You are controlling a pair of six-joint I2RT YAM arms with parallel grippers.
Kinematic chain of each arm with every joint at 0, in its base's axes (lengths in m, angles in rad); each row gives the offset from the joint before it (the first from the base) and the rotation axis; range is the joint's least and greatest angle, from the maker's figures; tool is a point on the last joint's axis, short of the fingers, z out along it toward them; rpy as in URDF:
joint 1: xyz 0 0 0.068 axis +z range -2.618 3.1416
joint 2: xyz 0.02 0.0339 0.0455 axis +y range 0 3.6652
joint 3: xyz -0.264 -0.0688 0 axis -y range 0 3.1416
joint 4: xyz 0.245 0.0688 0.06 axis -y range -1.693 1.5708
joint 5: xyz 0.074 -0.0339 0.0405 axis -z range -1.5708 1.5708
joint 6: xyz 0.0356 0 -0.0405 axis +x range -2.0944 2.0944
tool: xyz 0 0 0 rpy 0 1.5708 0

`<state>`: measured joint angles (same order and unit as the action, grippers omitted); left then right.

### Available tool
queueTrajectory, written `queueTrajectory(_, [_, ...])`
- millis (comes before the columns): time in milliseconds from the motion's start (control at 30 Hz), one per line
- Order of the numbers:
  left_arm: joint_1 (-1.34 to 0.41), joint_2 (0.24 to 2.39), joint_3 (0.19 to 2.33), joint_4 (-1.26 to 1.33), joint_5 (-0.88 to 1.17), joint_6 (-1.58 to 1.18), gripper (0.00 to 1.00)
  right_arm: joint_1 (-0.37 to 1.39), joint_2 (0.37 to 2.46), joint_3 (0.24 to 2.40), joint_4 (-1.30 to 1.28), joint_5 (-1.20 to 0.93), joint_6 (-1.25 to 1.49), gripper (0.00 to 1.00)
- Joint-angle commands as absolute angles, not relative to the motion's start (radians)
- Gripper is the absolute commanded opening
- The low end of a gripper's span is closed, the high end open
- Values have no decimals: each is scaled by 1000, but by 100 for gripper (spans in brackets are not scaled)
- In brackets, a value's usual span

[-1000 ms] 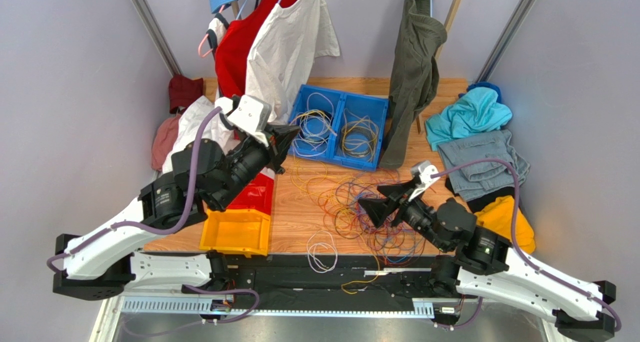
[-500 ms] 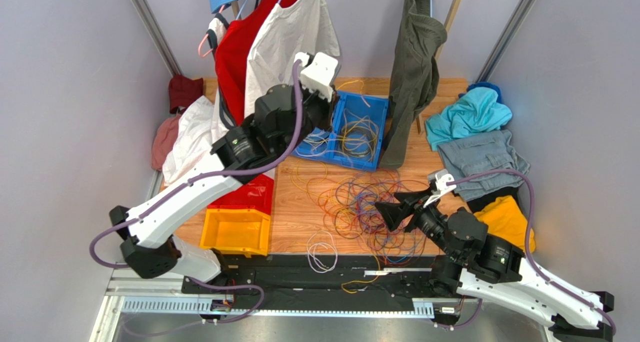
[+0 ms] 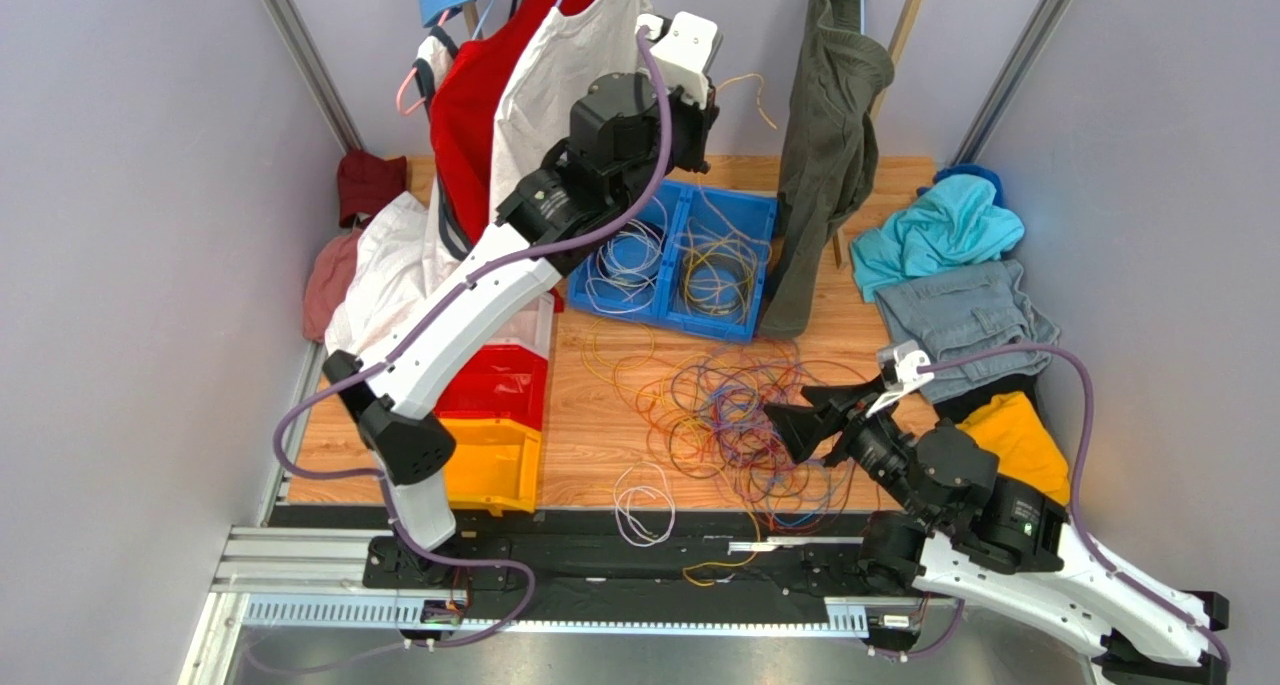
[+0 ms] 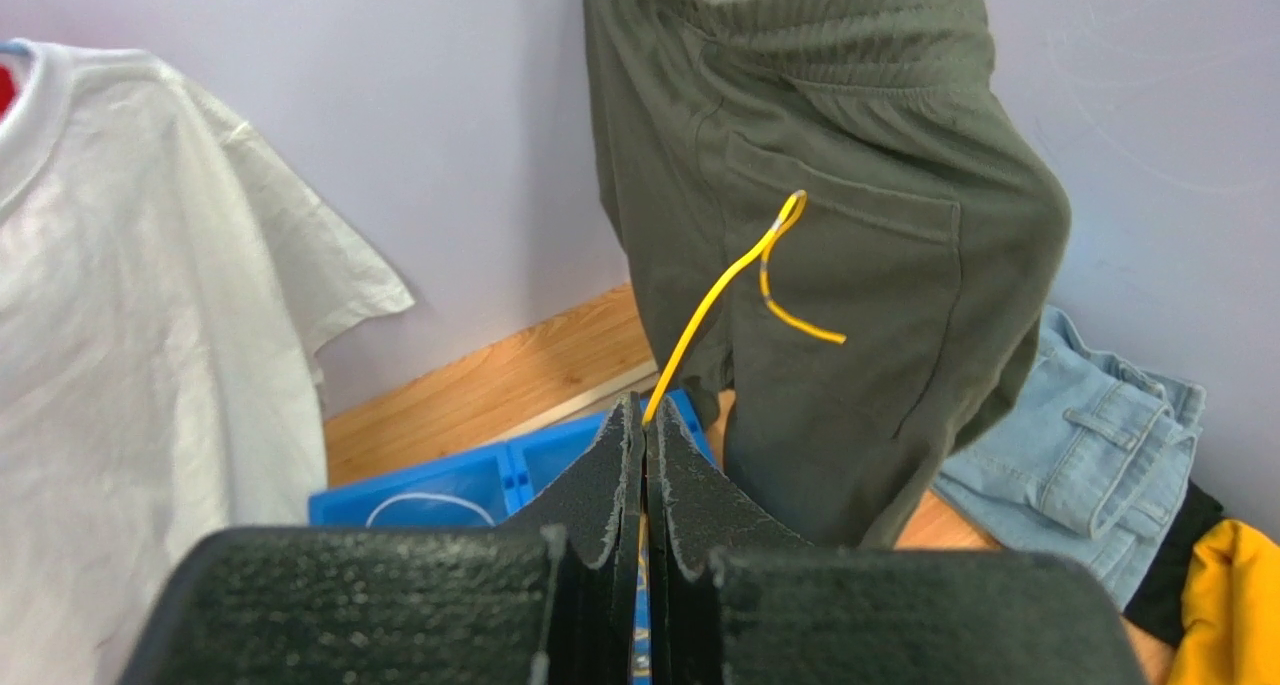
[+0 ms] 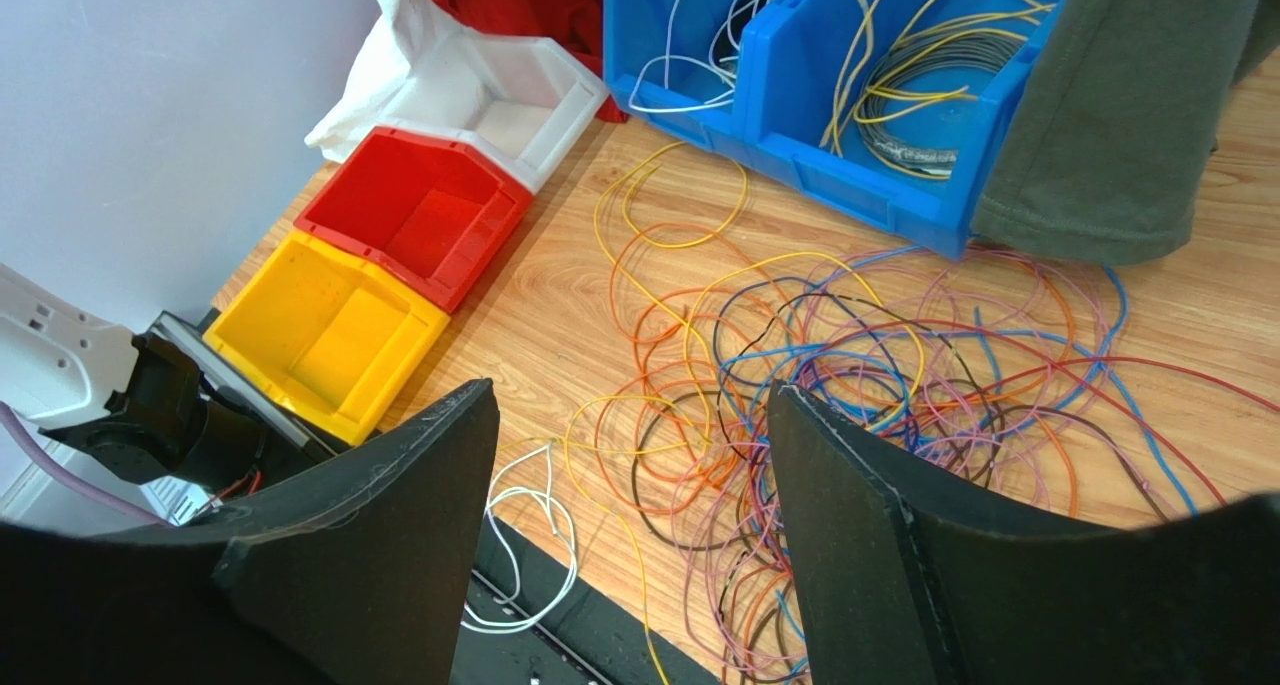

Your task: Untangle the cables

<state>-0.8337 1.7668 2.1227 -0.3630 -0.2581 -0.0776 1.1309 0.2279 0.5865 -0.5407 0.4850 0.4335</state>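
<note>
Where the overhead camera looks down, the left gripper (image 3: pixel 709 109) sits high in the upper middle of the frame, above the blue bin (image 3: pixel 706 193), with a yellow cable (image 3: pixel 747 85) poking out of it toward the right. The main heap of cables (image 3: pixel 721 412) sprawls on the wooden table (image 3: pixel 579 460) at the centre, just below the bin, and more strands lie coiled in both of the bin's compartments. The right gripper (image 3: pixel 778 430) hovers at the heap's right edge, jaws spread, nothing between them. A white coil (image 3: pixel 643 502) lies apart at the lower middle.

From the left wrist, the two fingers (image 4: pixel 601 475) are pressed together at the bottom centre, pinching the yellow cable (image 4: pixel 718 288), which rises across the hanging green trousers (image 4: pixel 902 265) and ends in a hooked tip. A white T-shirt (image 4: pixel 135 340) fills the left side.

From the right wrist, the fingers (image 5: pixel 406 520) stand wide apart along the bottom, gripping nothing, with the heap (image 5: pixel 842 370) spread beyond them at centre right. A red bin (image 5: pixel 421 213) and a yellow bin (image 5: pixel 323 333) sit at the left, and the blue bin (image 5: pixel 872 198) is at the top.
</note>
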Motion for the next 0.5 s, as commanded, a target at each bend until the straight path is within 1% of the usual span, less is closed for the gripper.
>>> queueTrajectory(0, [-798, 1828, 2220, -348, -196, -107, 0, 1132, 196, 629, -568, 526, 434, 70])
queueTrajectory(100, [-775, 1865, 2214, -318, -173, -132, 0, 1134, 178, 626, -572, 528, 436, 70])
queueTrajectory(233, [-743, 1907, 2155, -223, -130, -158, 0, 1132, 167, 615, -574, 529, 436, 69])
queueTrajectory(333, [-707, 1930, 2117, -222, -118, -196, 0, 1132, 169, 612, -578, 531, 437, 69])
queueTrajectory(467, [-699, 1902, 1958, -186, -118, -210, 0, 1132, 166, 607, -577, 532, 439, 69])
